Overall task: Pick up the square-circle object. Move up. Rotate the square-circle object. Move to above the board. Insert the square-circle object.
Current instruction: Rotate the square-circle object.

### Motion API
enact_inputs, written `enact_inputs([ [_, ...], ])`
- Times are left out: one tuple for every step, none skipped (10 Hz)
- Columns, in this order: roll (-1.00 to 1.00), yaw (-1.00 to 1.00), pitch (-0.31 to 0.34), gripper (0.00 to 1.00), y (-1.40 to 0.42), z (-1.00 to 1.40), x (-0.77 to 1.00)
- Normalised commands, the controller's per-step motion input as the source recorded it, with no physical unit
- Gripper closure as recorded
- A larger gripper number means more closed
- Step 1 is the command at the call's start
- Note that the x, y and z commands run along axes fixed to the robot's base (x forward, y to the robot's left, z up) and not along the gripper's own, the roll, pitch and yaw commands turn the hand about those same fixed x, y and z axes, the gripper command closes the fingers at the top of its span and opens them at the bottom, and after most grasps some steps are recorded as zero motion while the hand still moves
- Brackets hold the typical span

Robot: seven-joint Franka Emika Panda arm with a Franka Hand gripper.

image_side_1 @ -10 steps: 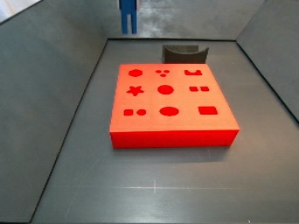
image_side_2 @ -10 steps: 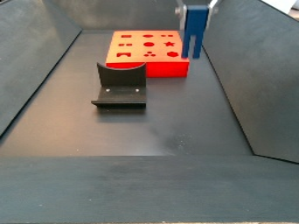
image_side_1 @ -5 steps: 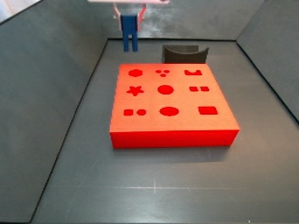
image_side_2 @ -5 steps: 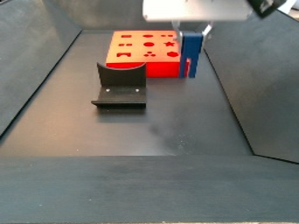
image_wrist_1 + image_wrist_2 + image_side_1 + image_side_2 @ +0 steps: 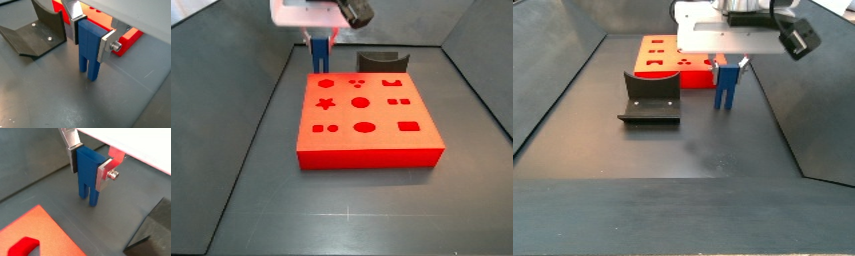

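— Gripping the peg by its upper half, is it? What's the claw doing exactly?

— Yes. Both wrist views show the silver fingers closed flat on the two narrow edges of the blue peg, so the claw is shut on it, narrow as the peg allows. It hangs upright, prongs down, which leaves the forked end free below the pads.

— Where does that put it on the floor?

— In a side view the peg sits just beside the board, on its right-hand edge as that camera sees it, not over it. The prong tips look close to the dark floor; whether they touch it I cannot tell.

— So the grasp looks done. What's next, by your reckoning?

— I judge releasing the peg comes next. The board's cutouts face up, so the peg needs to clear the board's wall before it travels across.

— Anything in the way?

— The fixture stands near, on the same side of the board as the peg, apart from both. In a wrist view it is close beside the claw, so a wide swing while rotating could catch it. The grey walls crowd the back corner too.
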Motion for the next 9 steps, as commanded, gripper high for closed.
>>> enact_inputs([
  [-0.03, -0.05, -0.033, 1.0, 0.03, -0.22, 0.03],
  [-0.03, -0.05, -0.029, 1.0, 0.03, -0.17, 0.03],
  [-0.03, -0.05, -0.009, 1.0, 0.02, -0.17, 0.0],
  [-0.03, -0.05, -0.009, 1.0, 0.02, -0.18, 0.0],
  [-0.03, -0.05, -0.01, 0.0, 0.0, 0.0, 0.0],
  [-0.03, -0.05, -0.013, 0.0, 0.0, 1.0, 0.0],
  [-0.03, -0.05, 0.0, 0.0, 0.0, 1.0, -0.01],
  [-0.04, -0.05, 0.028, 0.0, 0.0, 1.0, -0.03],
  [-0.04, -0.05, 0.046, 0.0, 0.0, 0.85, -0.02],
])
